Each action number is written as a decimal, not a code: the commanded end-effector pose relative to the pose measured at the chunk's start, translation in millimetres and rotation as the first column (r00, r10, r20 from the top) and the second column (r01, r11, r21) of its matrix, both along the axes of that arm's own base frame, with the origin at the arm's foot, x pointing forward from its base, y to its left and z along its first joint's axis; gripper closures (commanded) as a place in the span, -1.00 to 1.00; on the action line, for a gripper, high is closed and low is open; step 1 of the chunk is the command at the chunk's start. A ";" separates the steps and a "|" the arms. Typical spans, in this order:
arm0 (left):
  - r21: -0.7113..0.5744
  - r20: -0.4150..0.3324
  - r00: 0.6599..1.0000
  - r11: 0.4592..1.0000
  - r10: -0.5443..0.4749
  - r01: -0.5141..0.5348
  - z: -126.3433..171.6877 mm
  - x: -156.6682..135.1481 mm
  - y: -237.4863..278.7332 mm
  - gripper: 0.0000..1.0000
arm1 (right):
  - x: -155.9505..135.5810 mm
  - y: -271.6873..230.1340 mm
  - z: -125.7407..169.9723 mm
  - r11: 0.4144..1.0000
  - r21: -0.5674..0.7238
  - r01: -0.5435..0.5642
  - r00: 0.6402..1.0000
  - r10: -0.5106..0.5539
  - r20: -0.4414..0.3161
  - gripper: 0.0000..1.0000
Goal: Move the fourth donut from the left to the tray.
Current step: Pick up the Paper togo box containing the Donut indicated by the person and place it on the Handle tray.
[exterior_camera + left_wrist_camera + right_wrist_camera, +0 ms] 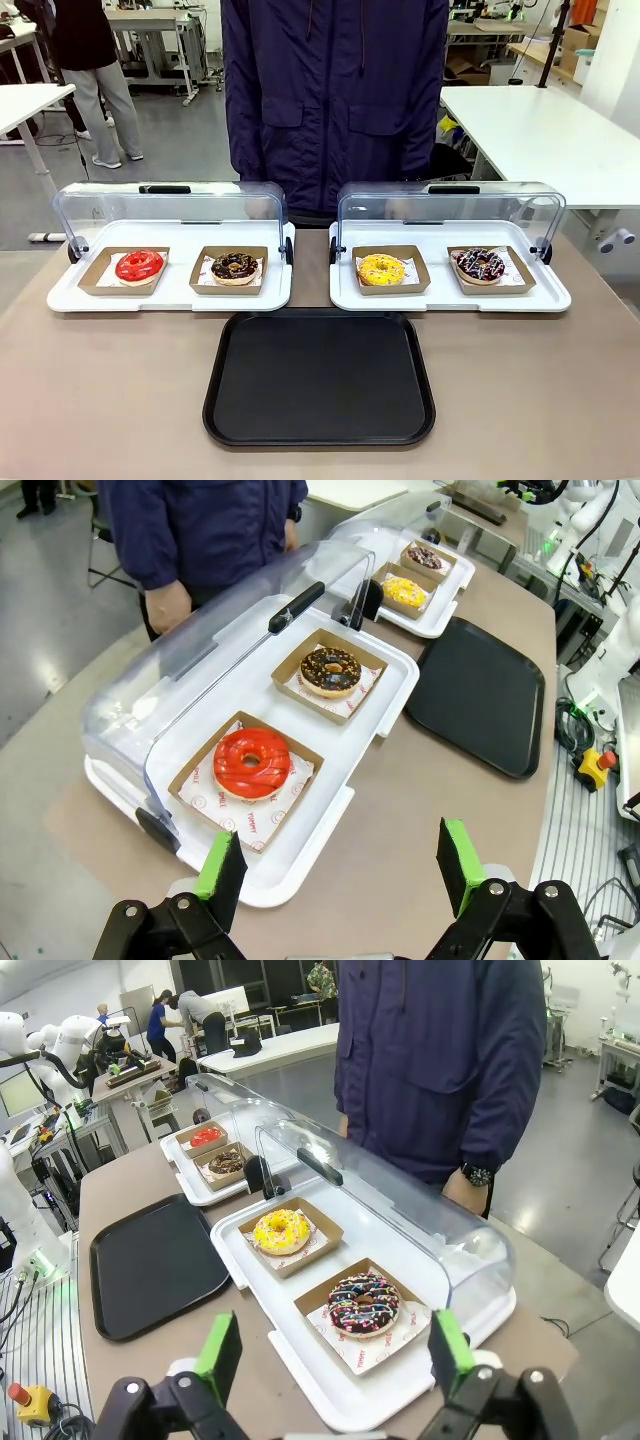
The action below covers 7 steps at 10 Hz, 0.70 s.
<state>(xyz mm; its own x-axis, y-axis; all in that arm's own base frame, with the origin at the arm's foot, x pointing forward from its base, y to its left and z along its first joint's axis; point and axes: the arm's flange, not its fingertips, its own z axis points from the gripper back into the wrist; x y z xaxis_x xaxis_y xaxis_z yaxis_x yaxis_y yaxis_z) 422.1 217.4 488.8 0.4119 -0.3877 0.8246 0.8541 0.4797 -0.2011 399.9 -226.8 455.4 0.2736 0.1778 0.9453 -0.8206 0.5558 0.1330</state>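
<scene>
I see both hands spread wide and holding nothing: the left hand (340, 860) hangs above the table's left end, the right hand (335, 1350) above its right end. The fourth donut (363, 1305), chocolate with white and pink stripes, sits in a brown cardboard holder (365, 1345). The holder is at the right end of a white display tray (450, 298) toward the table's far right corner. The black tray (320, 378) lies bare at the middle of the table's near edge.

I judge the main risk to be the clear lid (450, 205), which is swung back over the far half of the display tray. A steep or deep reach could knock its front lip. Pinching the donut itself could crush the glaze, and gripping the thin holder wall could tilt it and spill the donut. The yellow donut (381, 269) is just beside it, so a drift left would pick the wrong one.

A person (335, 100) stands at the far edge, and one of their hands is partly behind the lid. I cannot tell whether the holder is loose on its paper. My right hand cuts off the display tray's near corner.
</scene>
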 end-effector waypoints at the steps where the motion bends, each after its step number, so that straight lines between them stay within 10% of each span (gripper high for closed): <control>1: -0.006 0.002 1.000 1.000 -0.006 0.006 0.7 -1.0 -0.2 -1.00 | 0.3 0.6 1.3 1.000 0.009 -0.005 1.000 0.005 0.010 -1.00; 7: -0.006 0.002 1.000 1.000 -0.006 0.006 0.7 -1.0 -0.2 -1.00 | 0.3 0.6 1.3 1.000 0.009 -0.005 1.000 0.005 0.010 -1.00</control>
